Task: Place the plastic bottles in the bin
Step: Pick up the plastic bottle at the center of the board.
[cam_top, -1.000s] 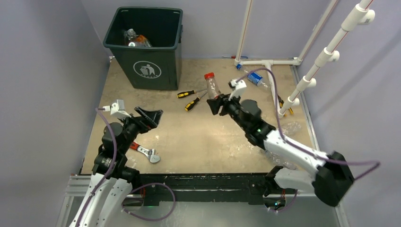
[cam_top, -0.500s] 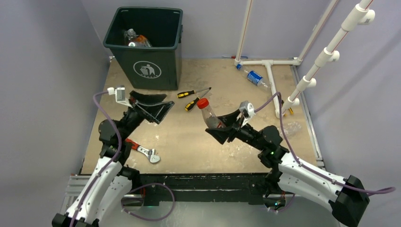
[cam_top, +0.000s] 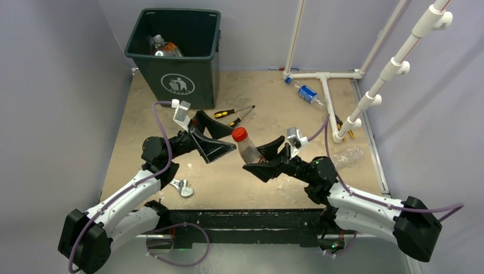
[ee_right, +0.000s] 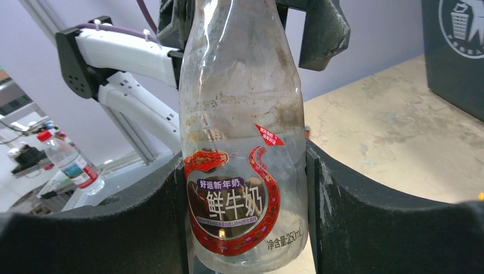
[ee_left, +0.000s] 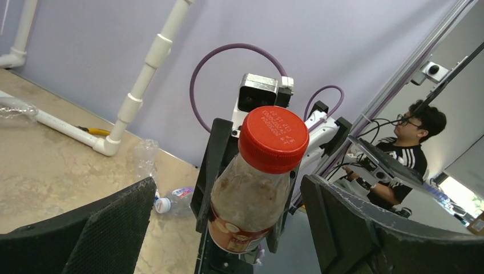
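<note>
Lilac walls box in a scuffed beige surface (cam_top: 262, 103), and both arms reach high over the middle of it. The left arm stretches from the near-left corner, elbow bent, wrist turned rightward. Its left claw (cam_top: 231, 141) is spread as wide as it goes, one finger each side of the bottle's upper end, gaps showing on both sides and nothing in its hold. The right arm comes in flat from the near-right corner, pointing left. Its right claw (cam_top: 255, 157) is partly closed and clamped on the lower body of a clear plastic bottle with a red cap and red snake-pattern label (cam_top: 246, 147), pads pressed against the label.

That bottle hangs above mid-surface, between the two claws, long axis close to upright, cap up and tipped a little toward the left arm.

At the far left stands the dark green square plastic bin (cam_top: 197, 85), logo facing the arms, with a clear orange-labelled bottle (cam_top: 162, 48) lying inside. A blue-labelled clear bottle (cam_top: 308, 94) lies on its side near the far right, beside the white pipe frame (cam_top: 328, 97).
</note>
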You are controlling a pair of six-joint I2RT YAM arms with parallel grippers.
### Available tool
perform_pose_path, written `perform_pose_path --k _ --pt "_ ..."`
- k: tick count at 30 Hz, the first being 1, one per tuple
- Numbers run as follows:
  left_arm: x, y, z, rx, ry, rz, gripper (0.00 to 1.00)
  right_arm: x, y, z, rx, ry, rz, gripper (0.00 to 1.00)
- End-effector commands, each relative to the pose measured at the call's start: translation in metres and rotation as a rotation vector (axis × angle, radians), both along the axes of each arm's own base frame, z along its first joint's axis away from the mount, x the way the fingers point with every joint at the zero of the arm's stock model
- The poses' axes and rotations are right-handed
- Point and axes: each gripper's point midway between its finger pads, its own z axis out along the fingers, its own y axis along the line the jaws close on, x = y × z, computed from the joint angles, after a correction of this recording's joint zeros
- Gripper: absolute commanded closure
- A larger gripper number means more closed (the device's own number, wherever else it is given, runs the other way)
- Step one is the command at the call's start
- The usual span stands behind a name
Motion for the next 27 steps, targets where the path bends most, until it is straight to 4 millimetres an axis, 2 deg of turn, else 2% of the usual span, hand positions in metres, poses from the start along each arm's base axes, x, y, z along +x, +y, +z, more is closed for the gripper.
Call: perform_pose_path --k 1,7,13,18,23,27 --pt "-0.005 0.001 0.022 -0.018 -0.153 0.026 0.01 -0.016 0.0 0.024 0.101 -0.058 0.068 0.67" --pt "0.004 -0.002 0.025 -0.006 -0.13 0.04 0.01 -0.018 0.01 0.015 0.083 -0.045 0.081 0.67" --pt "-0.001 -0.002 0.032 -0.043 -0.142 0.012 0.03 -0.017 0.013 0.009 0.079 -0.037 0.078 0.68" --pt "-0.007 0.001 0.042 -0.079 -0.167 0.001 0.11 -0.015 0.017 0.005 0.072 -0.028 0.081 0.68" --pt "-0.007 0.001 0.045 -0.087 -0.155 -0.005 0.13 -0.009 0.021 0.001 0.059 -0.018 0.059 0.68" --pt "-0.01 0.0 0.045 -0.087 -0.157 -0.019 0.27 -0.008 0.025 0.002 0.056 -0.011 0.066 0.69"
